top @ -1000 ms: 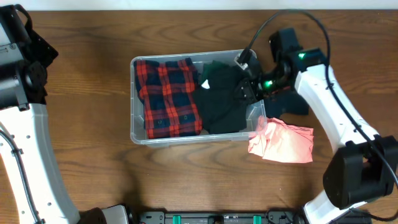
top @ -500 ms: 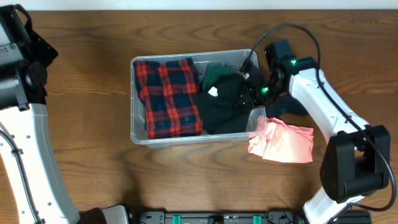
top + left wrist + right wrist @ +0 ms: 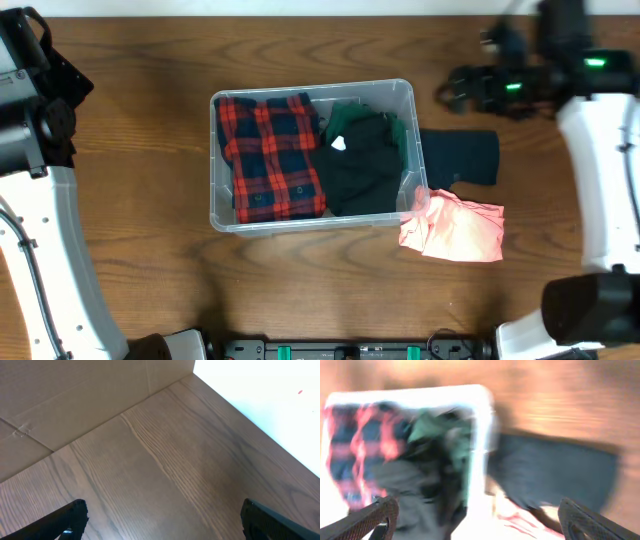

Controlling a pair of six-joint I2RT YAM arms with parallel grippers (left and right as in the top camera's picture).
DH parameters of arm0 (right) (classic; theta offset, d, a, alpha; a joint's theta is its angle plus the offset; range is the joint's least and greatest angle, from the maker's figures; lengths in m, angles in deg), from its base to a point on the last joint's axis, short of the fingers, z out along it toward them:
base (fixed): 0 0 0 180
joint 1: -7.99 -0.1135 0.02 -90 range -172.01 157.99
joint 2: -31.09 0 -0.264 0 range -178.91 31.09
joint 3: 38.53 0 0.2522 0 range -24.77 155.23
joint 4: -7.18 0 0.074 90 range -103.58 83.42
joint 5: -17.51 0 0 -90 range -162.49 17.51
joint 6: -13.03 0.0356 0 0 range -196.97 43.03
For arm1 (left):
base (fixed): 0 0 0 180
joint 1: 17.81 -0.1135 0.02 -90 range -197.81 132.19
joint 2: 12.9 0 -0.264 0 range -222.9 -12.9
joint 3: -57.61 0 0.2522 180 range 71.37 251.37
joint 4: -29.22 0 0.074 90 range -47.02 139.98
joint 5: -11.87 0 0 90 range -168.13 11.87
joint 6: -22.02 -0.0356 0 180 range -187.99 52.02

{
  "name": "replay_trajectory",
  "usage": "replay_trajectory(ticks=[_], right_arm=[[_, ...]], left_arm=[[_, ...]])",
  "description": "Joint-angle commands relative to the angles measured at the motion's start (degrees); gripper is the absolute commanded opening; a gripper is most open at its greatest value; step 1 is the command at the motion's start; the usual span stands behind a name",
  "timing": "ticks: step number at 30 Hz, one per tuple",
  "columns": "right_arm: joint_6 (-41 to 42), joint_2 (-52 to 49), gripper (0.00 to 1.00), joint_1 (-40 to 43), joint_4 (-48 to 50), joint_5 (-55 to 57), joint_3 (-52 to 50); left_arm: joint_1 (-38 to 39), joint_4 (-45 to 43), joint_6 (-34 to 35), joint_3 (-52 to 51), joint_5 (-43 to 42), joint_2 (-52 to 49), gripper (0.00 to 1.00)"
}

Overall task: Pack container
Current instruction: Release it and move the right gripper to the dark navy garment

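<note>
Though blurred from the right wrist, container (image 3: 214,160) sharp overhead.

3 shirts (image 3: 270,155) in container (image 3: 214,160), 2 cloths (image 3: 455,232) outside on its right

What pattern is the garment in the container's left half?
Red-and-navy plaid garment; the overhead view shows it best.

Motion smears the right wrist view: the container (image 3: 480,435) and the garments (image 3: 420,460) inside are soft colour patches. The left gripper (image 3: 160,522) and right gripper (image 3: 477,520) show only fingertips (image 3: 70,517), cut off by the bottom edge. Overhead, the left arm (image 3: 40,230) is cut by the left edge.
</note>
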Motion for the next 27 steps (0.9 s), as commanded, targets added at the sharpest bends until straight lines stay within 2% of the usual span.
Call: replay_trajectory(ticks=[1, 7, 14, 17, 22, 24, 27], right_arm=[[2.8, -0.9, 0.99, 7.6, -0.8, 1.7, 0.2], [-6.0, -5.5, 0.99, 15.7, 0.0, 2.3, -4.7], [-4.5, -13.6, 0.99, 16.6, 7.7, 2.4, -15.7], [-3.4, -16.8, 0.99, 16.5, 13.0, 2.1, -17.9], [-3.2, -20.7, 0.99, 16.1, 16.0, -4.2, -18.2], [-3.2, -21.7, 0.93, 15.3, 16.7, -6.8, -18.2], [-3.2, -22.4, 0.77, 13.4, 17.3, -7.3, -18.3]], left_arm=[[-0.2, 0.0, 0.1, 0.0, 0.9, -0.3, 0.98], [-0.2, 0.0, 0.1, 0.0, 0.9, -0.3, 0.98], [-0.2, 0.0, 0.1, 0.0, 0.9, -0.3, 0.98], [-0.2, 0.0, 0.1, 0.0, 0.9, -0.3, 0.98], [-0.2, 0.0, 0.1, 0.0, 0.9, -0.3, 0.98], [-0.2, 0.0, 0.1, 0.0, 0.9, -0.3, 0.98], [-0.2, 0.0, 0.1, 0.0, 0.9, -0.3, 0.98]])
